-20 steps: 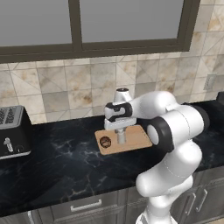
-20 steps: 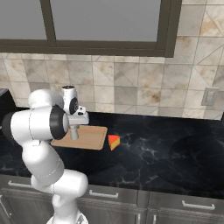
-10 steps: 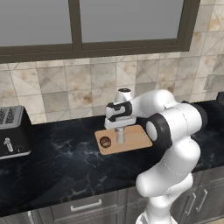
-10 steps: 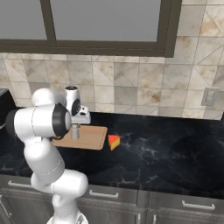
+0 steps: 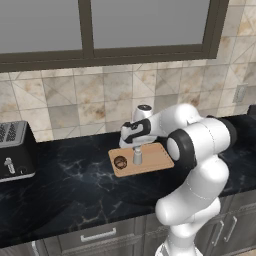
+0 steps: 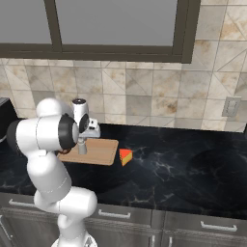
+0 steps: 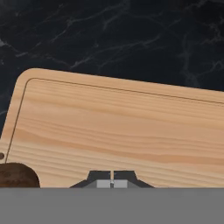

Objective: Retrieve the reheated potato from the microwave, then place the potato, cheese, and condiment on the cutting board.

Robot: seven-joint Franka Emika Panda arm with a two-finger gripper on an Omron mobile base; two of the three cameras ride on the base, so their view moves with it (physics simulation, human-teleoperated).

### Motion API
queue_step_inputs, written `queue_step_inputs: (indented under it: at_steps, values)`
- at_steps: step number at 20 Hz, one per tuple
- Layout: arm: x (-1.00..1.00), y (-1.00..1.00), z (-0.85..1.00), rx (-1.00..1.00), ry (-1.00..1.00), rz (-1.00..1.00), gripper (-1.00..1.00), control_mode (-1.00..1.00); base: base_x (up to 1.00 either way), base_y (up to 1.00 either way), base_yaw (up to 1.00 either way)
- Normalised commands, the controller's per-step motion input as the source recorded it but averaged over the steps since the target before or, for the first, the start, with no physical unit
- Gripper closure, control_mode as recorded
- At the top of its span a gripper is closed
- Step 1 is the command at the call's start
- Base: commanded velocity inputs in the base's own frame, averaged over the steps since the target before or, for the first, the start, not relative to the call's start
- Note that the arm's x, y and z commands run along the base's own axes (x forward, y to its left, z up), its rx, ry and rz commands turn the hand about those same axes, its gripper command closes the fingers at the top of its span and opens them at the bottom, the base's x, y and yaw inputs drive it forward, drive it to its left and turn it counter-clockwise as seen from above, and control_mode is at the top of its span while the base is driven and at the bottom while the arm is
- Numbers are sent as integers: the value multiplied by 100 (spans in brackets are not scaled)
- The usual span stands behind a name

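The light-brown cutting board lies on the black counter. The dark-brown potato sits on its left end. A small light-grey condiment shaker stands upright on the board, straight under my gripper. In the hand view my gripper is shut, tips pressed together with nothing between them. I cannot tell whether they touch the shaker's cap. The orange cheese wedge lies on the counter just off the board's right end. The microwave is out of view.
A black toaster stands at the counter's far left. A tiled wall and a window run behind the counter, with an outlet at right. Bare black counter stretches right of the cheese.
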Motion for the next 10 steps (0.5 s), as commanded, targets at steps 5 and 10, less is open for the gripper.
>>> queue_step_inputs:
  at_steps: [5, 10]
  values:
    - [7, 0, -3, 2, -11, 0, -100, -100, 0, 0, 0]
    - [17, 0, 16, 3, -3, 0, -100, -100, 0, 0, 0]
